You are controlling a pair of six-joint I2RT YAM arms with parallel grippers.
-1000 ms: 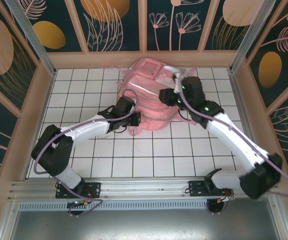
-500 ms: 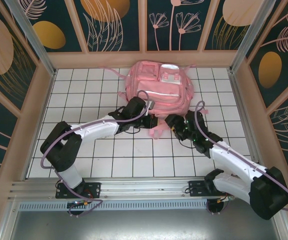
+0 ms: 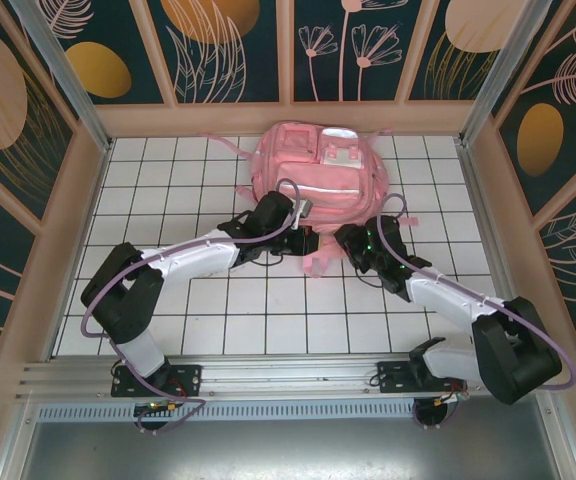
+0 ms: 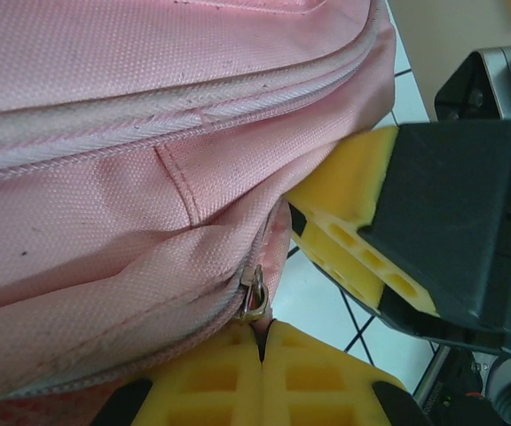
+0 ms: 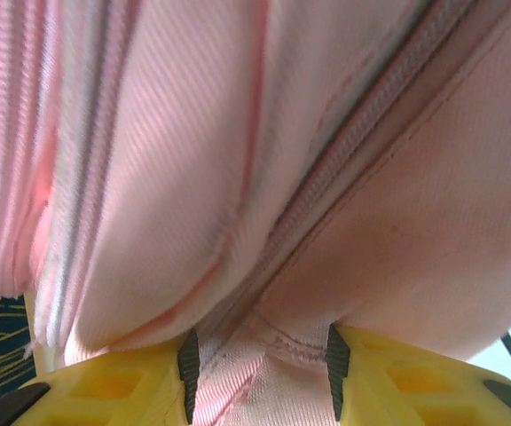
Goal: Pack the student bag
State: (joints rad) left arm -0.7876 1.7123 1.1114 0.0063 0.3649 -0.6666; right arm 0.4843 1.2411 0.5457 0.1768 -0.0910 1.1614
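The student bag (image 3: 313,185), a matte pink backpack of woven cloth, lies front-up at 12 o'clock on the white tiled table (image 3: 168,195). Its long axis runs from 12 to 6, with the translucent pocket (image 3: 340,150) at the far end and the silvery strip (image 3: 320,186) crossing its middle. At the bag's near edge, the left gripper (image 4: 263,342) has its yellow fingers pressed together on the metal zipper pull (image 4: 254,297). At 3 o'clock of it, the right gripper (image 5: 262,342) is part open around a seamed fold of the bag.
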